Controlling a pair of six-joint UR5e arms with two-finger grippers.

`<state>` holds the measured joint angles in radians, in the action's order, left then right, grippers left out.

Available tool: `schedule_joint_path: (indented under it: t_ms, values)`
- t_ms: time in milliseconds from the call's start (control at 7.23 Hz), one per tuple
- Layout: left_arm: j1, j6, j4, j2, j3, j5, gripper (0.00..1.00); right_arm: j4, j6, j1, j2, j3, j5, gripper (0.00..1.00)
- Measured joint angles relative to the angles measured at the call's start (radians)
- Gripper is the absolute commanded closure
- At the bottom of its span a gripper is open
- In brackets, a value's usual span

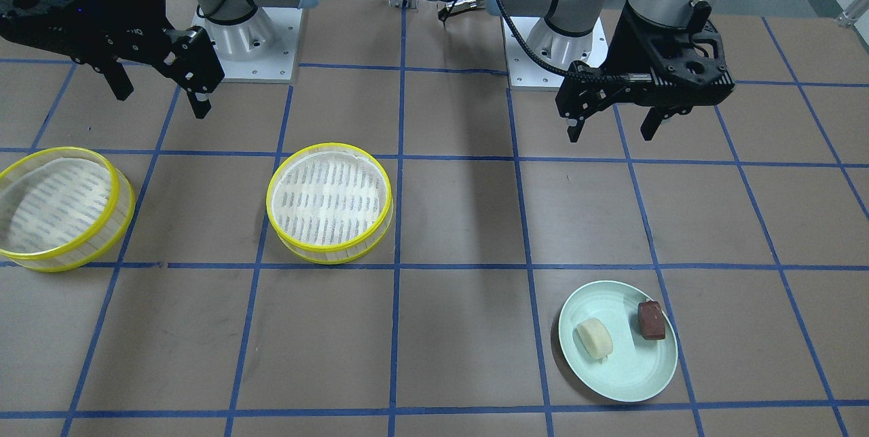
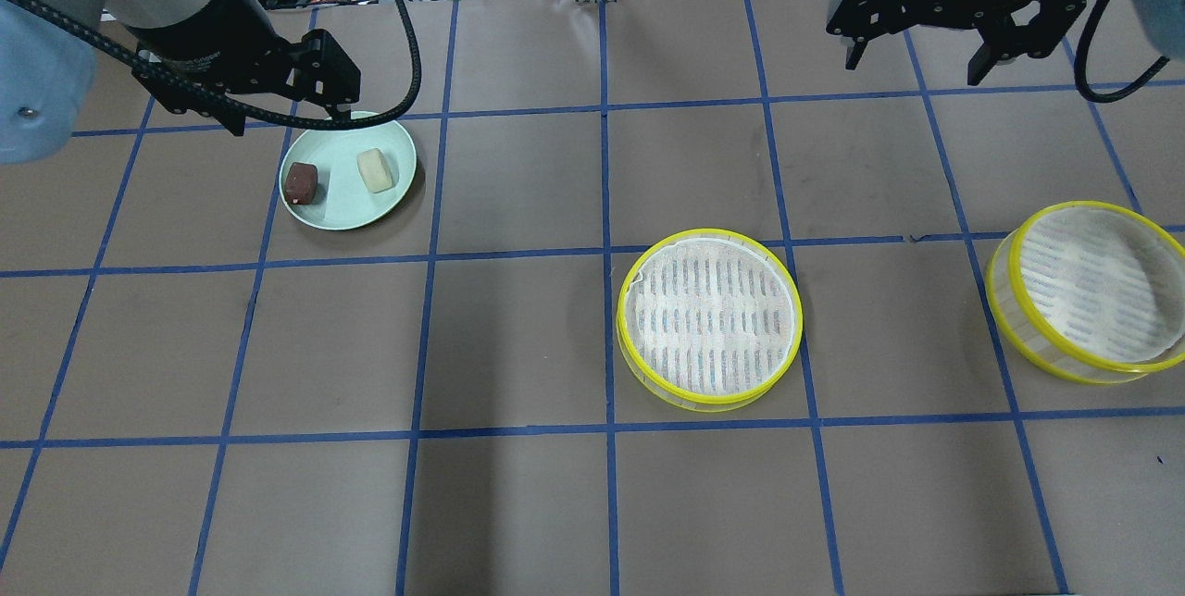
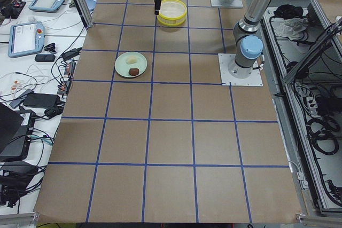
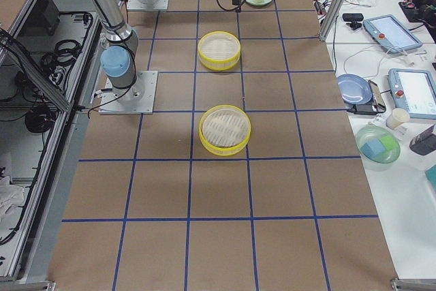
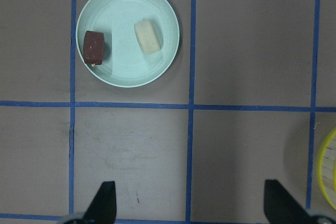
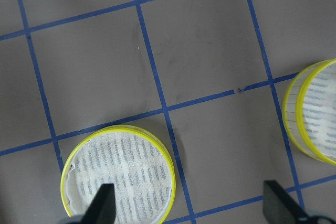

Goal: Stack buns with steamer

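Left gripper (image 1: 612, 126): fingers spread wide, nothing between them, hanging above the bench (image 1: 461, 220) on the robot side of the green plate (image 1: 631, 376). In the left wrist view the plate sits ahead of the fingertips.

Right gripper (image 2: 915, 57): fingers also wide apart, holding nothing, up in the air on the robot's right half. White print on its body reads "Adaptive" in the overhead view. The rest is too small to read.

Plate lies on the robot's left half, near the operators' edge. Cream bun (image 1: 595, 338) and brown bun (image 1: 652, 320) both on it, apart from each other, with the brown one close to the plate rim.

Middle steamer tier (image 1: 329, 201): upright mid-bench, just on the robot's right of the centre line, yellow rim, white slatted base showing. End steamer tier (image 1: 58, 206): same build, further toward the bench's right end, well apart from the first, not stacked.

Blue tape (image 1: 400, 118) grids the brown bench top.
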<state>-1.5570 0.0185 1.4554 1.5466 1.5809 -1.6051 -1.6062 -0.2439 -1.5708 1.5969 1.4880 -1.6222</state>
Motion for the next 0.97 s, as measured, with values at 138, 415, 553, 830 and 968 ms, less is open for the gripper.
schedule_joint_path:
  t_ms: [138, 415, 553, 830, 968]
  values:
    - [0.002, 0.000, 0.000, 0.000, 0.000, 0.001, 0.00, 0.000, 0.000, 0.000, 0.000, 0.000, 0.000, 0.00]
    - [0.024, -0.039, -0.020, 0.024, 0.001, 0.001, 0.00, -0.003, 0.003, 0.009, -0.002, 0.000, 0.001, 0.00]
    - [0.047, -0.073, -0.048, 0.051, 0.005, 0.001, 0.00, -0.007, 0.022, 0.024, -0.007, -0.001, 0.001, 0.00]
    - [0.087, -0.137, -0.155, 0.141, 0.016, 0.001, 0.00, -0.002, 0.174, 0.131, -0.012, -0.001, -0.012, 0.00]
    - [0.094, -0.146, -0.230, 0.200, 0.018, 0.007, 0.06, 0.009, 0.308, 0.227, -0.015, 0.000, -0.016, 0.00]
